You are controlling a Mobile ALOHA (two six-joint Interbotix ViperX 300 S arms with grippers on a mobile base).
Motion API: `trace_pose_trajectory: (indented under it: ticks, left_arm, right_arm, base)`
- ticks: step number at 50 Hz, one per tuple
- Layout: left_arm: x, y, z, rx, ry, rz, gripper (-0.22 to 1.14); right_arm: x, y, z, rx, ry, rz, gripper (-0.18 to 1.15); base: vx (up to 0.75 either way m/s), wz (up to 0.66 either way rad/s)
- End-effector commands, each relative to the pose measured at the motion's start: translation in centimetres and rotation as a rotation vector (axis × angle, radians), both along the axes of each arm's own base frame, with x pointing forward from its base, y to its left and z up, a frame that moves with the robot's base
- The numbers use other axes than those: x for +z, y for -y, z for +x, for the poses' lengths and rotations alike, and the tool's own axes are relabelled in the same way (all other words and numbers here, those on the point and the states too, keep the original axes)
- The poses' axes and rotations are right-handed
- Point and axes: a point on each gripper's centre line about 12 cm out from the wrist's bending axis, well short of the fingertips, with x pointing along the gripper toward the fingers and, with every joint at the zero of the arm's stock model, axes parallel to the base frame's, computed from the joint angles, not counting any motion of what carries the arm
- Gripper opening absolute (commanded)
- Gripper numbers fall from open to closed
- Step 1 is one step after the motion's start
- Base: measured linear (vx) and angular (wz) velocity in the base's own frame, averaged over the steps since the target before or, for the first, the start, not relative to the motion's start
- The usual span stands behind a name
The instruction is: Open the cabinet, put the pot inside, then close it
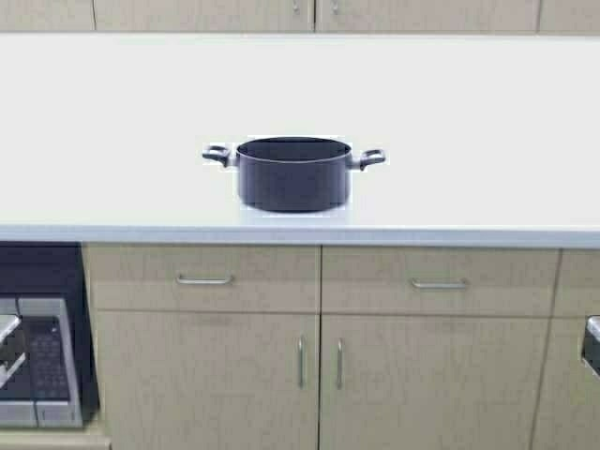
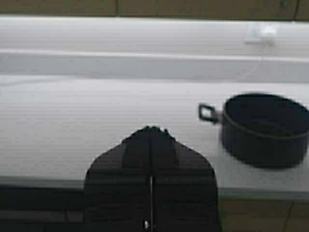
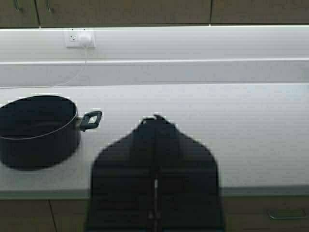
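The black pot stands upright and lidless on the white counter, near its front edge, with loop handles out to both sides. It also shows in the left wrist view as the pot and in the right wrist view as the pot. Above the counter only the bottom edge of the cabinet shows, doors closed; the cabinet is also in the right wrist view. My left gripper is shut and empty, high before the counter edge, left of the pot. My right gripper is shut and empty, to the pot's right.
Under the counter are two drawer fronts with horizontal pulls and a pair of base doors with vertical handles. A grey appliance sits in a dark niche at lower left. A wall outlet with a white cord is behind the pot.
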Motion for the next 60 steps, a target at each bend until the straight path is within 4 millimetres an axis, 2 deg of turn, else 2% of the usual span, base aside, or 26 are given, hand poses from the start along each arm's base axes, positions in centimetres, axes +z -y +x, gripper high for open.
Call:
trace_pose_trajectory:
  ticks: [1, 16, 55, 58, 60]
  left_arm:
    - [0.3, -0.4, 0.5, 0.019, 0.002, -0.002, 0.02]
    - [0.0, -0.5, 0.5, 0.023, -0.006, -0.003, 0.02]
    - [-1.1, -0.5, 0.3, 0.023, -0.046, -0.002, 0.03]
    - [-0.9, -0.4, 0.1, 0.019, -0.038, 0.014, 0.05]
    - [-0.5, -0.2, -0.1, 0.007, -0.027, 0.036, 0.13]
  right_arm:
    - [0.3, 0.0, 0.2, 0.002, 0.002, -0.001, 0.05]
    - [-0.2, 0.0, 0.8, 0.002, -0.032, 0.004, 0.05]
    - [-0.3, -0.1, 0.6, 0.003, -0.069, 0.009, 0.05]
    - [-0.2, -0.2, 0.6, 0.008, -0.062, 0.016, 0.08]
    - [-0.2, -0.4, 0.7, 0.022, -0.060, 0.019, 0.16]
  base:
    - [0.36, 0.06]
    - [0.37, 0.04]
    - [0.34, 0.00]
    - [0.22, 0.04]
    - [0.19, 0.03]
